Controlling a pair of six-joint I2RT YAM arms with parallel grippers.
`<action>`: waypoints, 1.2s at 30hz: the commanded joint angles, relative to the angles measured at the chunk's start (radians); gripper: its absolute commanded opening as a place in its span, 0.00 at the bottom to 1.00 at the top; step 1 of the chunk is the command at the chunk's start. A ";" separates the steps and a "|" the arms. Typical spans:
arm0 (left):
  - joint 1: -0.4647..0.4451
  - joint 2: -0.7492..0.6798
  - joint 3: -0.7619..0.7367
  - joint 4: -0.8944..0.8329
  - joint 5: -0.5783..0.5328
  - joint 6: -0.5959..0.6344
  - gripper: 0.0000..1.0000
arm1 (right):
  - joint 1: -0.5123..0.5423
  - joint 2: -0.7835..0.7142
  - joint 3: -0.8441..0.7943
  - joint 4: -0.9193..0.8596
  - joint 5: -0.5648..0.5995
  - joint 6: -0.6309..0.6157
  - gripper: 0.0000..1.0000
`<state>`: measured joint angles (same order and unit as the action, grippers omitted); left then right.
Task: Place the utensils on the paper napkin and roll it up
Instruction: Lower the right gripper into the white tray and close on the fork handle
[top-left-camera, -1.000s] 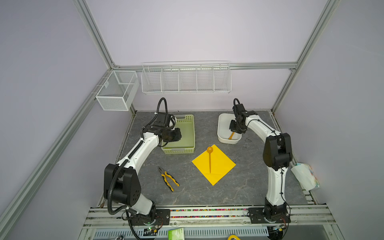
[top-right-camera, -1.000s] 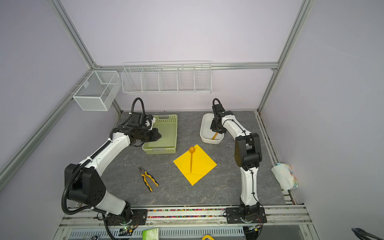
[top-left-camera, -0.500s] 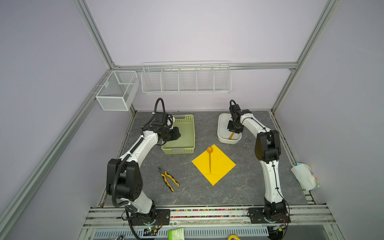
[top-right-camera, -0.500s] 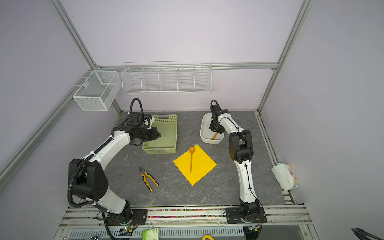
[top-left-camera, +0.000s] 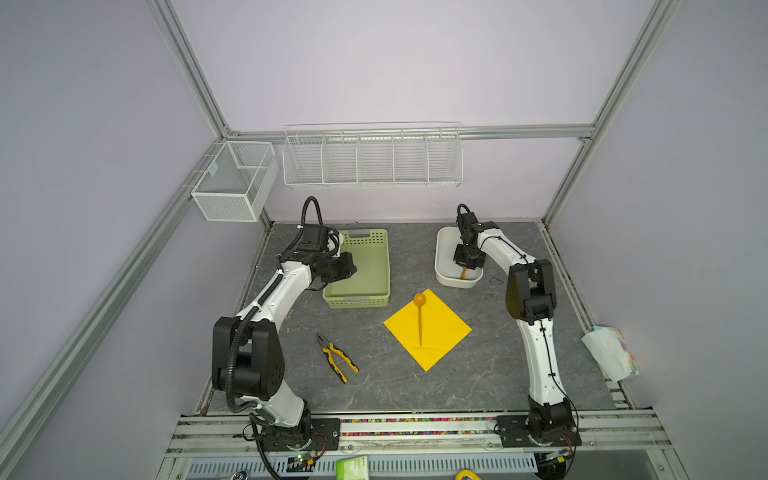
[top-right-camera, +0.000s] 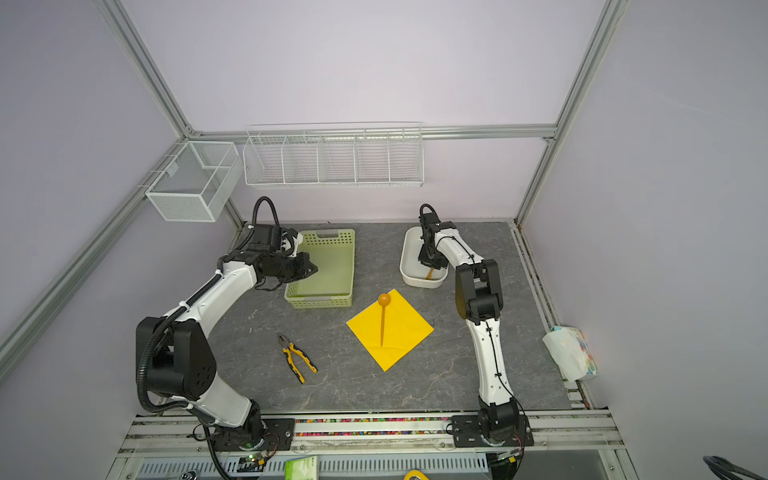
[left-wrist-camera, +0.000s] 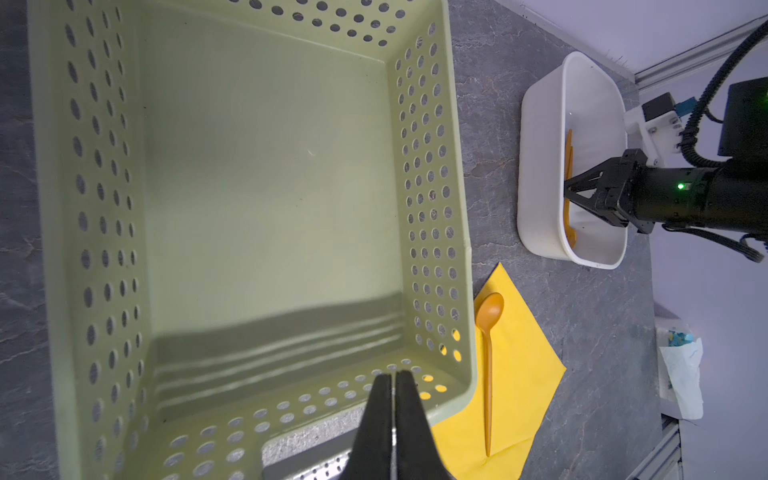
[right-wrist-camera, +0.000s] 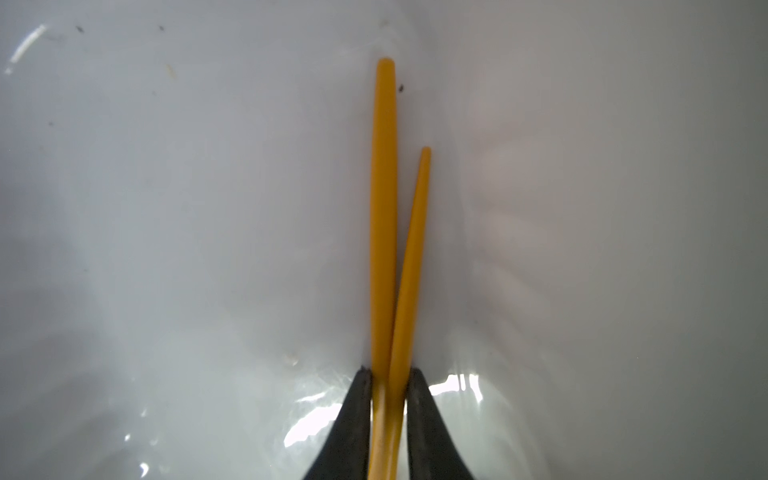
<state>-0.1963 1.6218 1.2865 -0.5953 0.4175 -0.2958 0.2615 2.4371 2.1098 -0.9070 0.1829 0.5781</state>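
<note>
Right arm has come down into the white oval plastic tub within the last second. The right gripper sits inside the tub, its jaws narrowed onto two slim orange plastic rods and now pinching both side by side. Whether the rods have left the tub floor cannot be told.

The left gripper has drawn back over the pale green perforated plastic basket, pressed together and empty.

Reading: the second pick is under way and rolling has not begun. The round-bowled orange plastic spoon already lies along the diagonal of the bright yellow square paper napkin.

Count: one spoon, two rods, one napkin, one tub, one basket, and one pair of yellow-and-black-handled pliers, well apart.
</note>
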 joint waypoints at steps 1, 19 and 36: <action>0.005 0.004 -0.016 0.017 0.011 -0.002 0.06 | -0.004 0.019 0.013 0.020 -0.005 0.033 0.14; 0.006 0.013 -0.020 0.020 -0.001 0.000 0.05 | -0.002 0.035 0.070 0.174 -0.062 0.115 0.07; 0.006 0.008 -0.032 0.033 0.000 -0.003 0.05 | -0.001 0.063 0.116 0.158 -0.047 0.122 0.21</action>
<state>-0.1963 1.6260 1.2697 -0.5735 0.4168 -0.2993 0.2615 2.5111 2.2101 -0.7097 0.1127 0.6983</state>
